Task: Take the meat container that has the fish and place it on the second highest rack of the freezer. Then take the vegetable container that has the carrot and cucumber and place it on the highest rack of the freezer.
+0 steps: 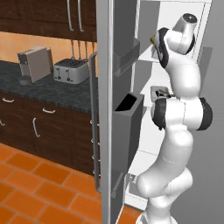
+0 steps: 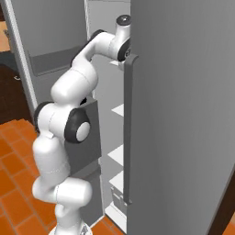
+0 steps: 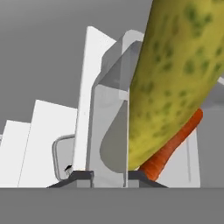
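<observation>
Pinching the wall of the clear container (image 3: 109, 127), the claw (image 3: 109, 175) is seen at the bottom centre of the hand view, its jaws close together on either side of that wall. Inside the container, a speckled cucumber (image 3: 175, 83) fills the upper right of the frame, with a carrot (image 3: 173, 146) lying under it. In the left base view, the arm (image 1: 179, 109) is reached up into the open freezer (image 1: 170, 13), past the door (image 1: 105, 109). A toaster (image 1: 71, 71) is seen on the dark surface (image 1: 48, 89) at left.

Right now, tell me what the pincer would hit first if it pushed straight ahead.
Most likely the clear container wall pinched between its tips, with the cucumber and carrot right behind it; beyond, the white freezer interior, depth unclear.
</observation>
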{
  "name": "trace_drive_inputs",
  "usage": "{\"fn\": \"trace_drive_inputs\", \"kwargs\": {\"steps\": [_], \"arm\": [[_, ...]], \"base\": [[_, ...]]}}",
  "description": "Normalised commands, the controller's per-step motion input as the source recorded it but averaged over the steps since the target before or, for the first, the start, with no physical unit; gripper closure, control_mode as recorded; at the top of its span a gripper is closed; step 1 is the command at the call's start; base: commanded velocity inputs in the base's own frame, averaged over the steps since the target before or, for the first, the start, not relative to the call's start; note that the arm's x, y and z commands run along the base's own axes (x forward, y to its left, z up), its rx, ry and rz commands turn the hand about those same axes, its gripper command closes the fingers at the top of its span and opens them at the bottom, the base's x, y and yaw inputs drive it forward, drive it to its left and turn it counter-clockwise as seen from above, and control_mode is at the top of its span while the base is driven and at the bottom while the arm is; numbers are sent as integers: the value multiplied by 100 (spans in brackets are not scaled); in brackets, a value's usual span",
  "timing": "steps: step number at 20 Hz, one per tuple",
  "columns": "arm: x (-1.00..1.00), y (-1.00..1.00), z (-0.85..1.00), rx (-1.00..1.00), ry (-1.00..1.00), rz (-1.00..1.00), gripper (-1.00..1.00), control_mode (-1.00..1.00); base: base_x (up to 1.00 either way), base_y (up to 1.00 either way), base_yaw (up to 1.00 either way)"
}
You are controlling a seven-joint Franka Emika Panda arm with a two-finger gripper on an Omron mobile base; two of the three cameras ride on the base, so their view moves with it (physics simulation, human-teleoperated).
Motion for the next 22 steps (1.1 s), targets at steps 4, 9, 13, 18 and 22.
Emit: {"fn": "trace_drive_inputs", "kwargs": {"steps": [4,9,13,18,22], "arm": [[36,-5,-17,0,0,0,100,-100],[15,1,-20,-2,1,0,-100,-100],[0,0,-7,-1,0,0,-100,-100],[0,11,-19,-9,0,0,-100,-100],[-24,0,-7,-9,-1,1,-100,-100]], "base": [[0,0,0],[0,0,0],[0,0,0],[0,0,0],[0,0,0]]}}
